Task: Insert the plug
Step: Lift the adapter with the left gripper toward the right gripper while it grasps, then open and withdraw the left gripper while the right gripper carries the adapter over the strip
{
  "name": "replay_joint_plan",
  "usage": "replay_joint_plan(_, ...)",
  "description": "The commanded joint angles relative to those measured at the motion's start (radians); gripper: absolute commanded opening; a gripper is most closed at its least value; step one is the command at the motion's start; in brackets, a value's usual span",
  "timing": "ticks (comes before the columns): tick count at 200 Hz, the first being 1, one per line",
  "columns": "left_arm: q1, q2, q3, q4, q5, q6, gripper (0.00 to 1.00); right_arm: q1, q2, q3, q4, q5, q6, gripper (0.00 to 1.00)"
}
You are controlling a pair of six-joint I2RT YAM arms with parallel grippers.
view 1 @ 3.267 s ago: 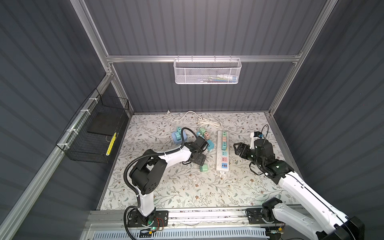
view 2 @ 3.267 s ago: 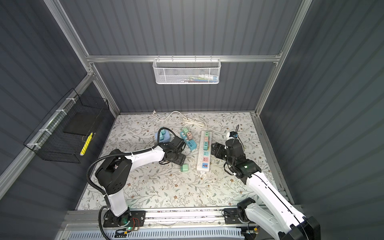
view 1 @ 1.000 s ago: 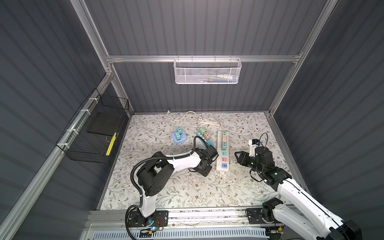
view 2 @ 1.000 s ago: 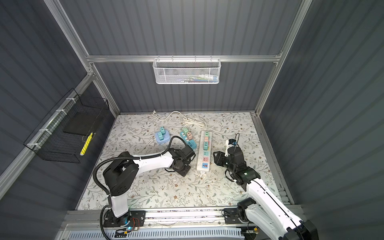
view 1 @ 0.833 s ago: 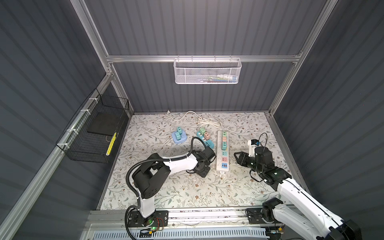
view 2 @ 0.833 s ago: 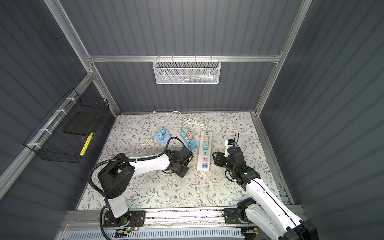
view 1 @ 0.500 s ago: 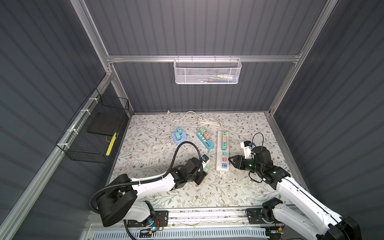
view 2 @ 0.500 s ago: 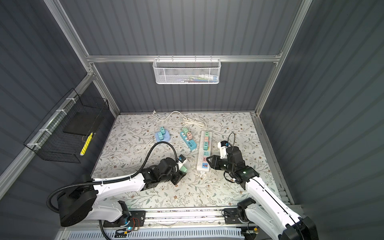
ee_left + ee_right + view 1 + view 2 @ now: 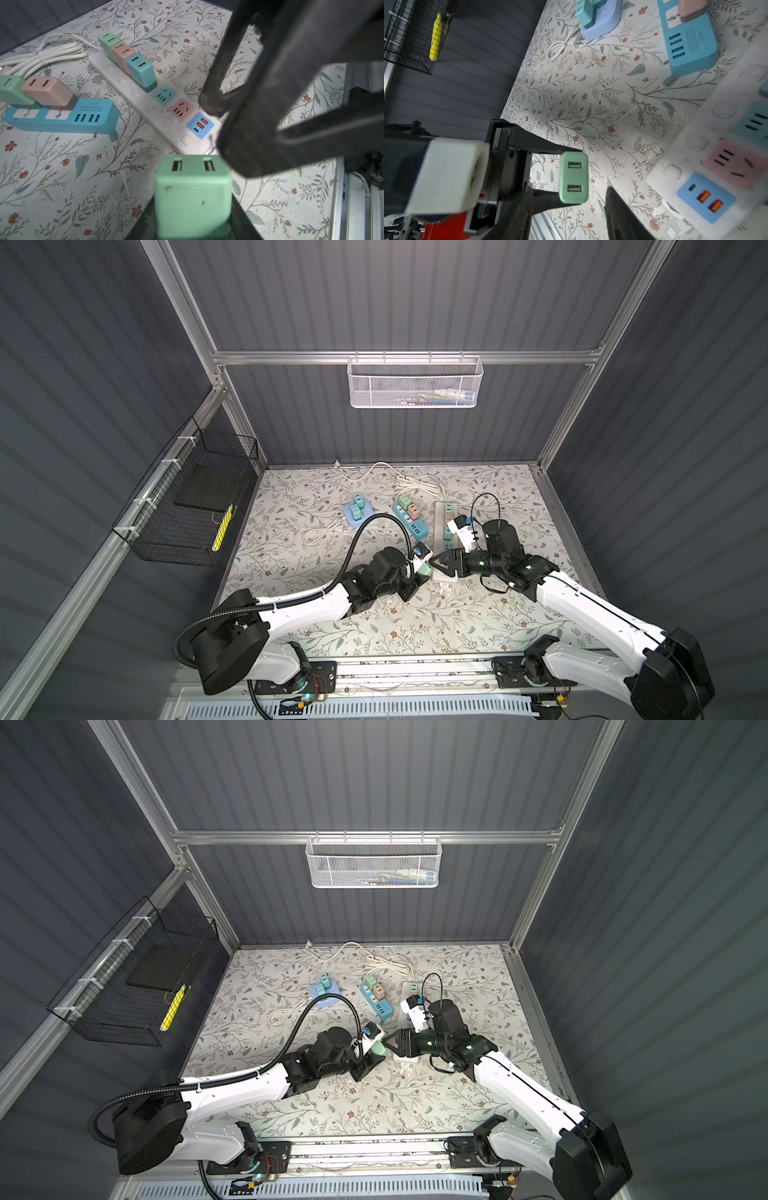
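The left claw (image 9: 422,572) has brought the plug (image 9: 193,197), clamped, to the right claw (image 9: 388,1044), whose jaws stand apart just beside it.

1. The plug's (image 9: 193,199) prongs are hidden; the picture's edge cuts its base.
2. The white strip (image 9: 695,133) is blurred and cut off in the right wrist view.
3. Basket (image 9: 374,385) contents: too small to tell.

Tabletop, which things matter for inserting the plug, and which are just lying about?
In play: green plug, held in the left gripper; right gripper, open beside it; white power strip.

Lying about: blue power strip, lilac socket block, coiled white cable, white mesh basket, black wire basket.
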Motion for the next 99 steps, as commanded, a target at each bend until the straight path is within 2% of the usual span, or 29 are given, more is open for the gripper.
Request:
replay_joint_plan(1,-0.006,-0.035,0.031,0.003,0.015,0.021,0.26,0.027,0.047,0.042,0.007,-0.007,-0.023,0.56)
replay_joint_plan(30,-0.005,-0.047,0.031,-0.001,0.015,0.029,0.26,0.039,0.091,0.046,0.025,-0.006,-0.009,0.52)
replay_joint_plan(61,-0.006,-0.041,0.031,0.000,0.015,0.021,0.27,0.051,0.119,0.056,0.033,-0.008,-0.002,0.41)
replay_joint_plan(99,-0.007,-0.035,0.030,0.011,-0.012,-0.002,0.35,0.056,0.128,0.056,0.032,-0.007,-0.001,0.28)
